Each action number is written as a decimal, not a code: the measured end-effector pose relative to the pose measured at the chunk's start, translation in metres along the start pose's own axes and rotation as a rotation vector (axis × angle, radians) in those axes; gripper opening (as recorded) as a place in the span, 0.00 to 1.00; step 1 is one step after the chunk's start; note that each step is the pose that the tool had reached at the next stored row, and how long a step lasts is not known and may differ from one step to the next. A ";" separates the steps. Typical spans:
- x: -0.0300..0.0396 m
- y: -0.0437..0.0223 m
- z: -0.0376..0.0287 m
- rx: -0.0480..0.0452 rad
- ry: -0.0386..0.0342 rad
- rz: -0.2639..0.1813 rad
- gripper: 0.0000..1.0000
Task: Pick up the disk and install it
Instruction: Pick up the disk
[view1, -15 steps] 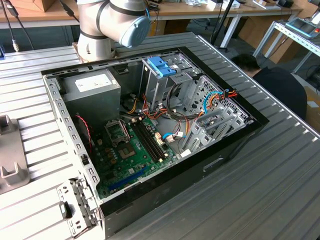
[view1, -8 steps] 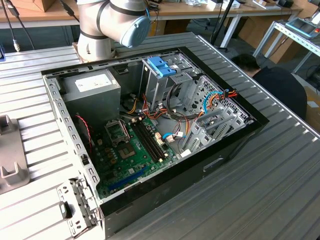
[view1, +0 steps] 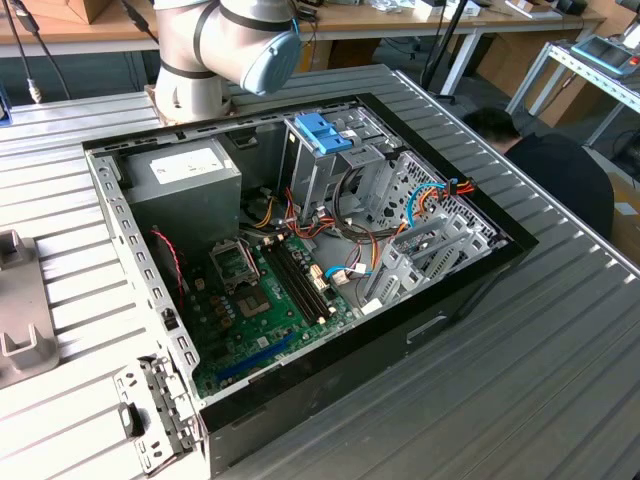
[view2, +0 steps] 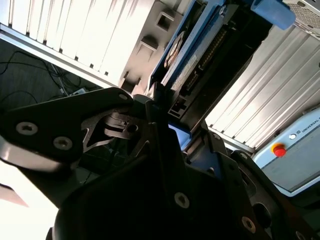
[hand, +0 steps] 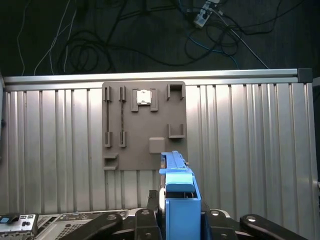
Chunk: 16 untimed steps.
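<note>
Blue-framed disk (hand: 179, 197) apparently clamped in end effector (hand: 180, 220), over grey fixture plate (hand: 144, 125) on ribbed metal table (hand: 240, 150).

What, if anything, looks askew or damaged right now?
Nothing stands out. The disk sits straight in the gripper in the first wrist view, with the grey fixture plate beyond it; in the exterior view the open computer case rests flat on the table, nothing visibly broken.

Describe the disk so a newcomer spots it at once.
In the first wrist view, find the ribbed metal table and the grey holder plate on it. Before that plate the black gripper clamps the disk, whose light blue frame stands out from grey and black neighbours.
</note>
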<state>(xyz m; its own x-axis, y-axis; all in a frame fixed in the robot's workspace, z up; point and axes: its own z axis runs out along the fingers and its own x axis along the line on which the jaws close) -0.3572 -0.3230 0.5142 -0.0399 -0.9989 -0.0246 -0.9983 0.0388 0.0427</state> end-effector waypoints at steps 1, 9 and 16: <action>0.0003 0.0000 0.0000 0.0000 0.0000 0.000 0.37; 0.0044 -0.0004 -0.0001 0.0000 0.0000 0.000 0.37; 0.0077 -0.0009 -0.0003 -0.0001 0.0000 0.000 0.37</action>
<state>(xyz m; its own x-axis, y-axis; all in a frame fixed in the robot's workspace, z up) -0.3566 -0.3307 0.5143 -0.0399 -0.9989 -0.0245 -0.9983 0.0388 0.0428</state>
